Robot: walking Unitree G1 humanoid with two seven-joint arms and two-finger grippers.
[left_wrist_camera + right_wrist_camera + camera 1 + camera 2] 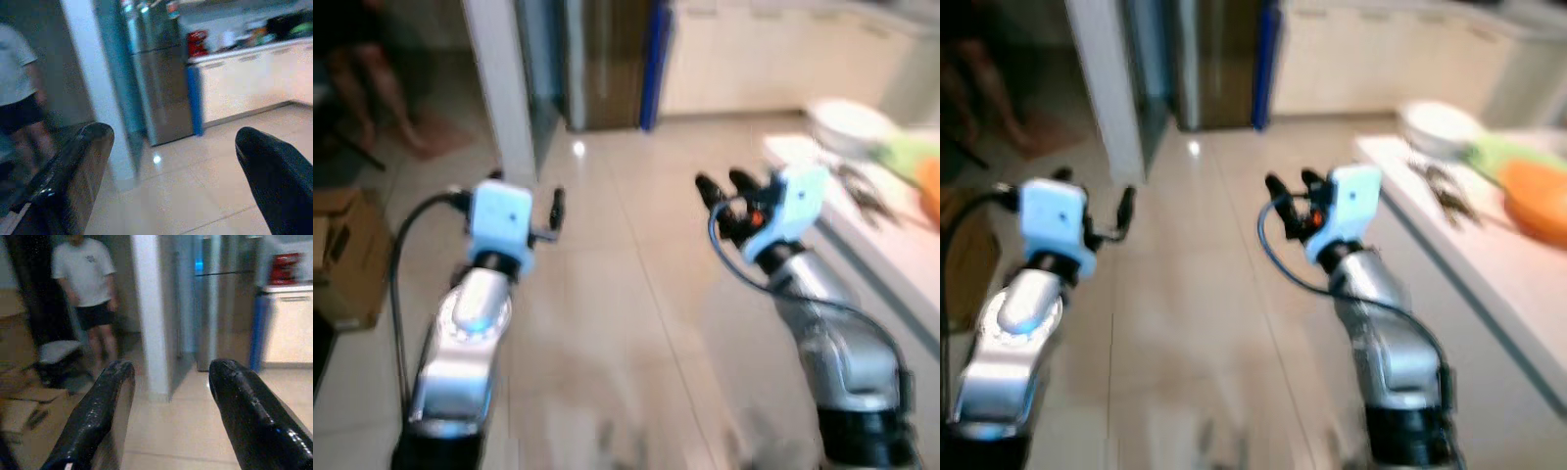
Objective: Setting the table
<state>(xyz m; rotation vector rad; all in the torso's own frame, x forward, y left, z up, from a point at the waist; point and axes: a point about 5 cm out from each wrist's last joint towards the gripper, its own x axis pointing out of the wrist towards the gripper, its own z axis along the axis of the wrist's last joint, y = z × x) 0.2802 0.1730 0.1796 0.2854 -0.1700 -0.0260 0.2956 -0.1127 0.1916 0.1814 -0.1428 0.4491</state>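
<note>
The head views are blurred. A white table [901, 264] runs along the right side. On it lie a stack of white bowls [1440, 122], a green thing [1503, 152], an orange thing [1538, 206] and some dark utensils [862, 191]. Both arms are raised over the tiled floor, short of the table. My left gripper [527, 191] is open, its fingers spread wide in the left wrist view with nothing between them. My right gripper [722, 183] hangs just left of the table's far corner, also open and empty, as the right wrist view shows.
A white pillar [504, 88] stands ahead on the left, with a steel fridge [156, 83] and white cabinets [234, 83] behind it. A person [83, 279] in a white shirt stands beyond the pillar. Cardboard boxes [347, 255] sit at the far left.
</note>
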